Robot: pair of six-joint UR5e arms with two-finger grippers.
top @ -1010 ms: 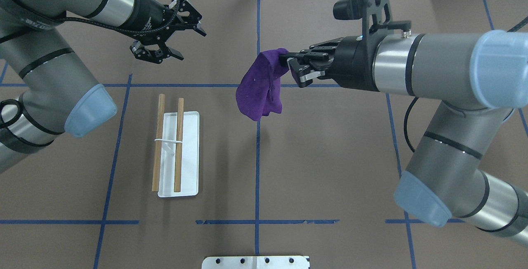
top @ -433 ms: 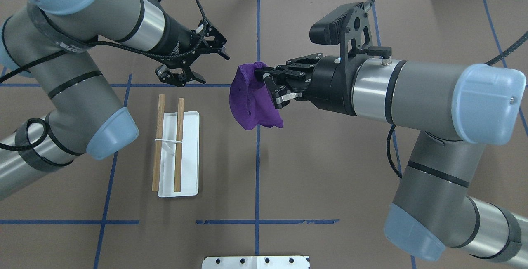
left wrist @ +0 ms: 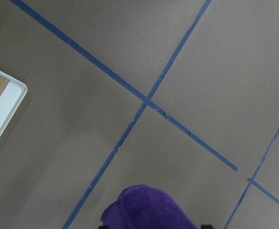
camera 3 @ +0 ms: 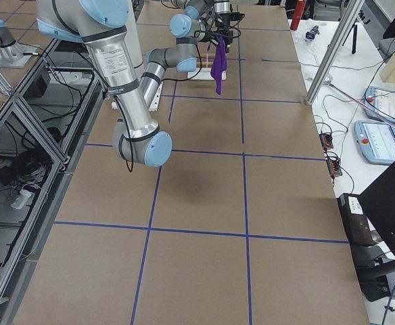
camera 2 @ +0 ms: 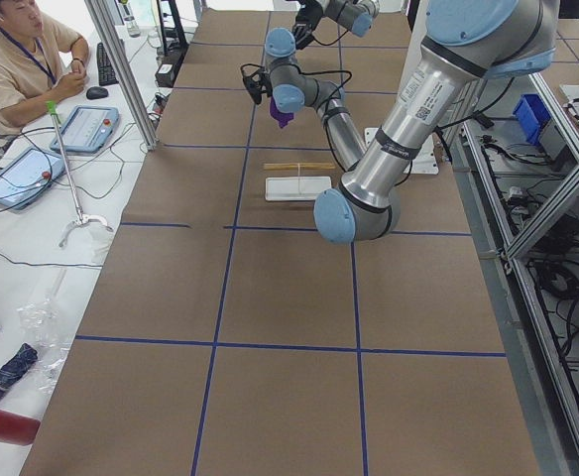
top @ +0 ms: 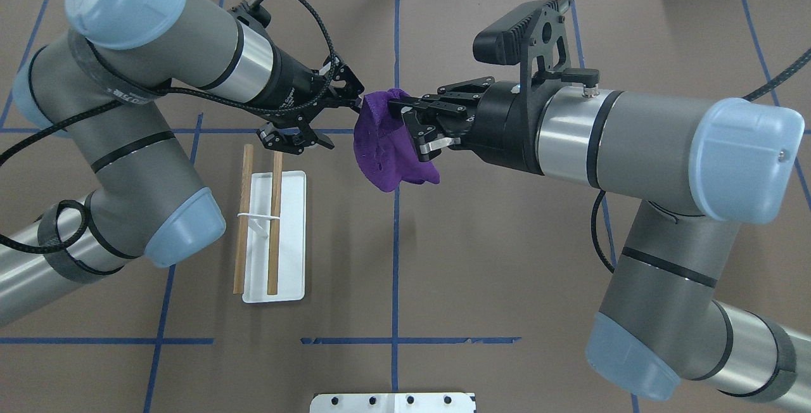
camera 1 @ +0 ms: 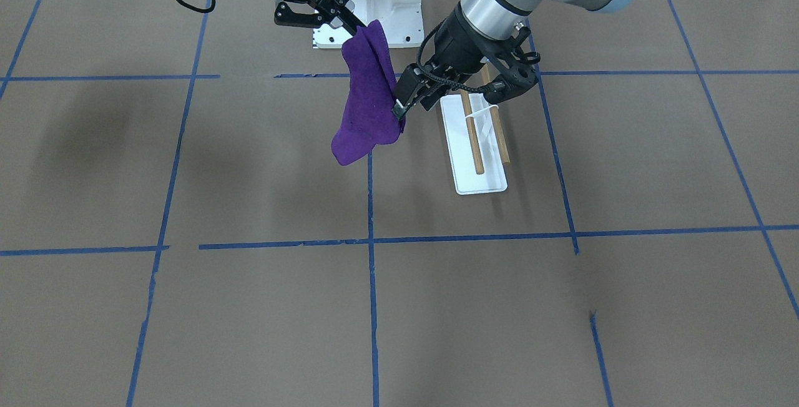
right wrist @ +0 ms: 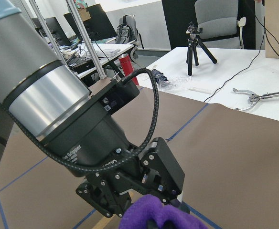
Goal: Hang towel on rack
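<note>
Since the frames of a second ago, both arms had closed on each other. In the overhead view the left gripper [top: 345,121], which was well clear of the towel [top: 388,153] before, stood at the cloth's upper left edge. Its jaws were apart, and one fingertip was touching or all but touching the cloth. The right gripper [top: 412,125] had carried the towel leftward onto the centre tape line [top: 395,261] and was clamped on its upper fold. The rest of the cloth hung in a bunch. The rack [top: 290,242] lay untouched near the towel, on the robot's left, with both rods bare.

From the front-facing view I recorded the towel [camera 1: 365,101] hanging free from the right gripper, clear of the table [camera 1: 249,307]. One left finger was at its side edge.

In the two side views the towel [camera 3: 218,64] showed as a drape above the table. Both grippers were too small for me to judge.

The left wrist camera showed a purple fold [left wrist: 149,210] at the bottom edge of the frame and a corner of the rack base [left wrist: 3,112]. The right wrist camera showed the left gripper just beyond the fold.

I judged this to be a hand-over, or a two-handed spread, about to begin. The left jaws had not closed and the towel was not yet hung. Bunched as it was, the cloth would need opening out before it could drape over a rod.
</note>
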